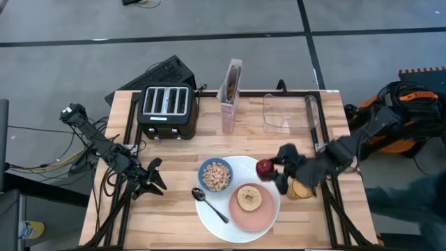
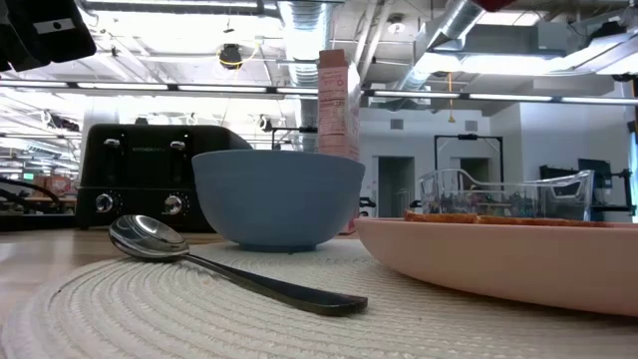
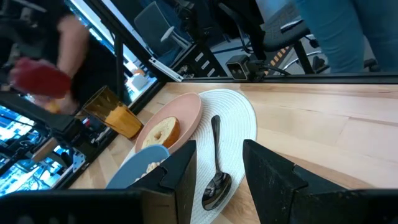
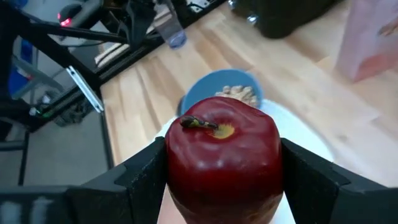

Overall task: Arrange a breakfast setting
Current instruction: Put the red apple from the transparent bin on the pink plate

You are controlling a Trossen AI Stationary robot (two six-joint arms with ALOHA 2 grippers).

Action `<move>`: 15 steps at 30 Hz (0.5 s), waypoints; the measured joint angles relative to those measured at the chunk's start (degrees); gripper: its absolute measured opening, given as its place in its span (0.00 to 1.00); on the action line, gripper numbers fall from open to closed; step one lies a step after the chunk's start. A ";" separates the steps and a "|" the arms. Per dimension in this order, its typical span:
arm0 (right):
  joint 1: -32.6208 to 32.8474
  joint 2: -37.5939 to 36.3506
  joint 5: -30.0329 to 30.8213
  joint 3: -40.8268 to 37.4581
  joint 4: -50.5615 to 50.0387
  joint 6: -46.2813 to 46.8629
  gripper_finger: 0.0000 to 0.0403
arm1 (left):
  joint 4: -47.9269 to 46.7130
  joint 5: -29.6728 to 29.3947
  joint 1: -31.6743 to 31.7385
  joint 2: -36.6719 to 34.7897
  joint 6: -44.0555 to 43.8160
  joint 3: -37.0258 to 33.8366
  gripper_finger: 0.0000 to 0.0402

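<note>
Bowl [image 1: 215,175], bagel half [image 1: 249,198] on the pink plate [image 1: 252,215], and spoon [image 1: 209,203] sit placed; the right tool [image 4: 222,186] grips the apple [image 1: 264,167] above the white placemat [image 1: 209,222], left tool [image 1: 155,176] open, idle.

The robot has two thin black arms with black cables and flat black fingers [image 4: 311,180].

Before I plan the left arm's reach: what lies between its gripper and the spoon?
Only bare wood. In the high view, the open left gripper and the spoon have nothing between them.
</note>
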 joint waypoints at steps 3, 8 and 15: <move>3.88 3.46 2.87 -0.01 1.73 5.45 0.70 | -0.01 0.00 0.00 0.00 0.00 0.00 0.30; 8.93 8.54 5.13 -0.01 4.94 11.74 0.70 | -0.02 0.00 0.02 0.00 0.02 0.00 0.30; 11.92 15.45 5.22 -0.01 5.62 14.52 0.70 | -0.01 0.00 0.00 0.00 0.01 0.00 0.30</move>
